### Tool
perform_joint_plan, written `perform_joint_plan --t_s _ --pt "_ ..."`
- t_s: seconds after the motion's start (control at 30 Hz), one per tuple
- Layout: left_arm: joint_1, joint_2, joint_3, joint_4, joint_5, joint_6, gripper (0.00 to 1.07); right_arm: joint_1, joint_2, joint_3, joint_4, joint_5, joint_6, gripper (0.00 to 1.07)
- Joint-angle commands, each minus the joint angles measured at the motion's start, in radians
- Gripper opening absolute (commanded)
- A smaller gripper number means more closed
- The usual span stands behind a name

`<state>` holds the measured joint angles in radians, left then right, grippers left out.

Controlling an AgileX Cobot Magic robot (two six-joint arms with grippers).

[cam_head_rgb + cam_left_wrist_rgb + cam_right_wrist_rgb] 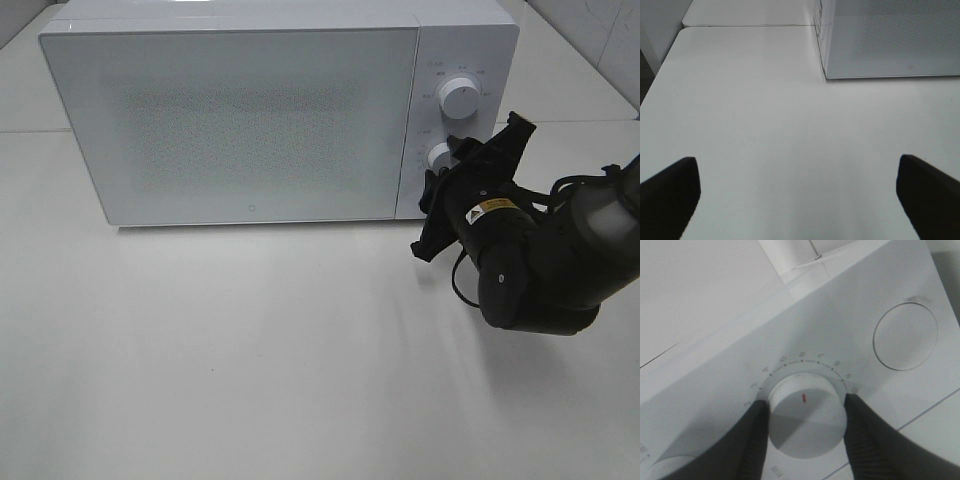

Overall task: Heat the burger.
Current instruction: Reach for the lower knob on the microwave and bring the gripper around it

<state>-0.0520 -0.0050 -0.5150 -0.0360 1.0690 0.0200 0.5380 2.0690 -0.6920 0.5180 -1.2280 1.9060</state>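
At the right end of the microwave point(470, 40), the right tool point(804, 409) is pinching the lower knob point(805, 427), one dark finger pressed against each side of the white dial. A red mark point(803, 398) on the dial's face points toward the ring of numbers around it. The upper knob point(458, 97) stands free, just beyond the arm.

The door point(240, 120) is closed, and its speckled glass shows nothing of what is behind it. The burger appears in none of the views. It is most likely already inside, though that cannot be confirmed.

The left tool point(799, 194) hangs well above bare worktop point(250, 350), to the near left of the microwave's left corner. It is spread wide, with nothing between its fingers.

As a judgement, the burger should be light, soft and loosely stacked, so a hard squeeze would crush the bun or slide the layers apart. The safest hold would be a gentle one across the sides, low enough to catch the bottom bun.

The dial is the opposite: rigid, smooth and probably a little slippery. It needs firm, even pressure on opposite points of its rim, with the twist kept centred on its axis so the fingers do not skid off.
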Motion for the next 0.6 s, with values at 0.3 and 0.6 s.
perform_joint_plan --t_s 0.3,0.6 --pt "0.003 -0.016 -0.001 -0.001 0.003 -0.006 1.01 -0.005 -0.008 -0.012 -0.039 -0.121 0.008 0.41" --pt "0.003 -0.016 -0.001 -0.001 0.003 -0.006 1.01 -0.005 -0.008 -0.012 -0.039 -0.123 0.004 0.54"
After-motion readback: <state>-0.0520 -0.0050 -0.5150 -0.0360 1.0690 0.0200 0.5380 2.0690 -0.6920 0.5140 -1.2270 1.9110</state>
